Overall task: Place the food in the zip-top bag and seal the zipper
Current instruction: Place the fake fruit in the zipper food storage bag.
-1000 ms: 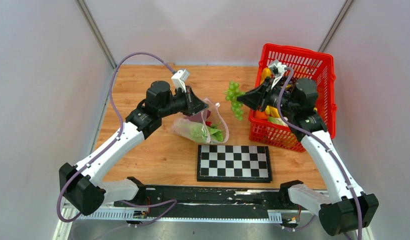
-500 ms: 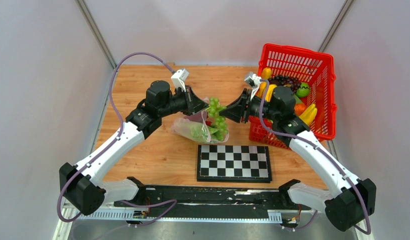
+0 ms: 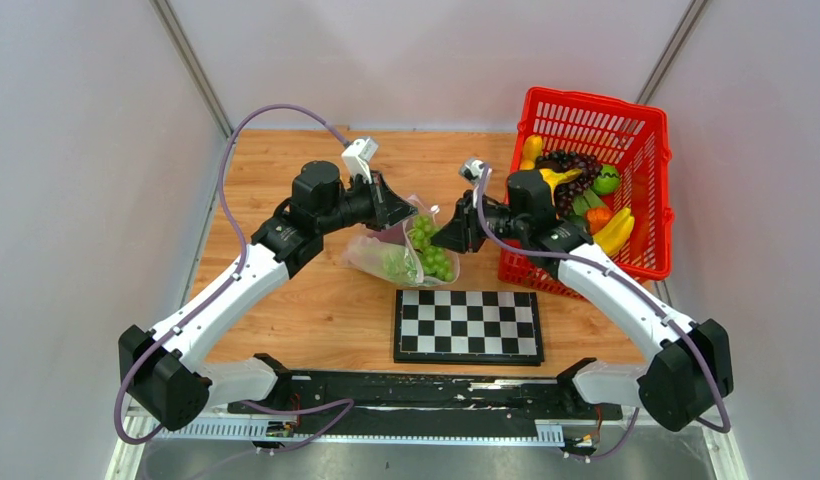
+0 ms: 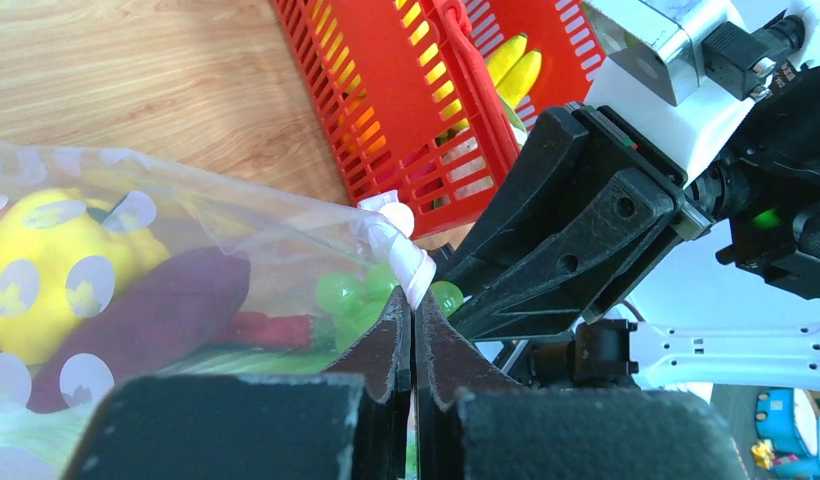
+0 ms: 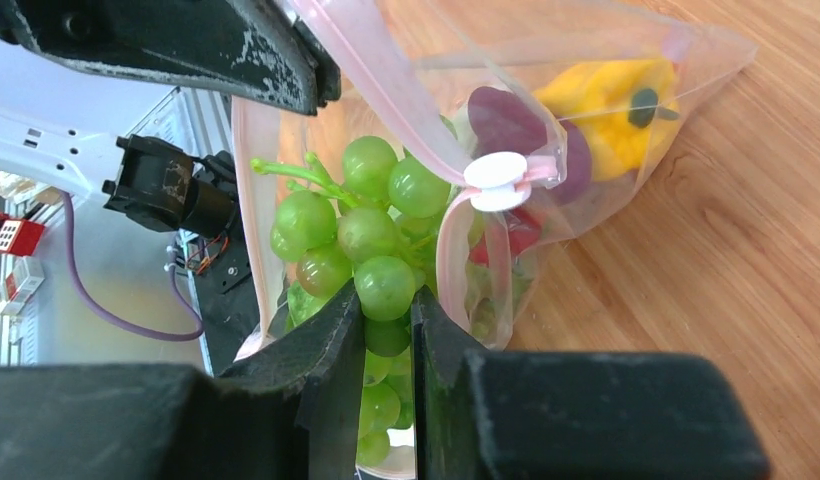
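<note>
Green grapes are pinched in the right jaws at the open mouth of the zip-top bag, which is turned toward that arm. The bunch's long axis runs across those jaws, hanging down. The zipper is clamped by the left jaws, pressed together.

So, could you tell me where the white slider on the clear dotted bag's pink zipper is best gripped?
Probably across its stacked round discs, from the red basket side: the white slider juts out at the bag's mouth, and the left gripper pinches the zipper beside it.
</note>
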You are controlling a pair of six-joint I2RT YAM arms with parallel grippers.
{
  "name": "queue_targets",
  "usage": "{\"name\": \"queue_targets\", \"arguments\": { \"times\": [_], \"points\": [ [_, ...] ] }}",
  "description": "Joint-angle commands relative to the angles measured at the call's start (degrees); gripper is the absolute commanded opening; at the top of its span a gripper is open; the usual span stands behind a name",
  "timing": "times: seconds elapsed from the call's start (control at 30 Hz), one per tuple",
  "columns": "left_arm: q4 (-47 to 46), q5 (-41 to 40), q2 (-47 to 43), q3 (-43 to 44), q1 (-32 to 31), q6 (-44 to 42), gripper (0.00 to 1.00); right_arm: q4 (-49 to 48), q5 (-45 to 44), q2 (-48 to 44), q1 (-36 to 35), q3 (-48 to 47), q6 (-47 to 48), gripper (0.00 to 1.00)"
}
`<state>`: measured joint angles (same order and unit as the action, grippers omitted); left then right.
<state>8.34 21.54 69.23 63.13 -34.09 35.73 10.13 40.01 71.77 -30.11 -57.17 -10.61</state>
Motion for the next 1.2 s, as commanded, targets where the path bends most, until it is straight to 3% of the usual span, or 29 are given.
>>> {"name": "queue_targets", "arguments": {
  "times": [0.0, 0.2, 0.3, 0.47, 0.6, 0.67, 0.73, 0.83, 0.93, 1.17],
  "points": [
    [-4.1, 1.0, -1.5, 1.2, 0.1, 0.4, 0.0, 1.6, -5.0, 1.3, -1.7, -5.3, 2.5, 0.0],
    [-4.2, 3.2, -0.7, 1.3, 0.1, 0.2, 0.0, -0.7, -10.5, 3.6, -2.5, -8.9, -2.2, 0.0],
    [-4.3, 3.7, -0.9, 1.3, 0.1, 0.1, 0.0, 4.4, -20.8, 6.8, -3.1, -12.9, -6.1, 0.0],
    [-3.8, 3.3, -1.2, 1.5, 0.1, -0.2, 0.0, 12.4, -24.6, 11.5, -5.6, -18.3, -4.3, 0.03],
    [-3.7, 2.5, -1.1, 1.3, 0.1, -0.2, 0.0, 9.8, -18.6, 10.5, -7.3, -17.3, -1.3, 0.15],
    [-3.4, 2.0, -1.0, 1.2, 0.1, -0.1, 0.0, 8.1, -15.7, 9.5, -7.2, -15.7, -0.7, 0.27],
    [-3.3, 1.4, -1.3, 1.2, 0.1, -0.2, 0.0, 9.2, -17.5, 7.9, -7.1, -15.0, -0.2, 0.48],
    [-2.8, 0.5, -1.5, 1.2, 0.1, -0.5, 0.0, 10.2, -18.2, 5.3, -7.0, -13.5, 2.0, 0.51],
    [-2.8, 0.4, -1.2, 1.4, 0.1, -0.6, 0.0, 11.0, -17.6, 3.0, -6.9, -11.4, 2.6, 0.62],
    [-3.3, 0.9, -0.8, 1.6, 0.1, -0.2, 0.0, 11.5, -17.2, 2.4, -6.9, -7.5, 3.0, 0.64]
  ]
}}
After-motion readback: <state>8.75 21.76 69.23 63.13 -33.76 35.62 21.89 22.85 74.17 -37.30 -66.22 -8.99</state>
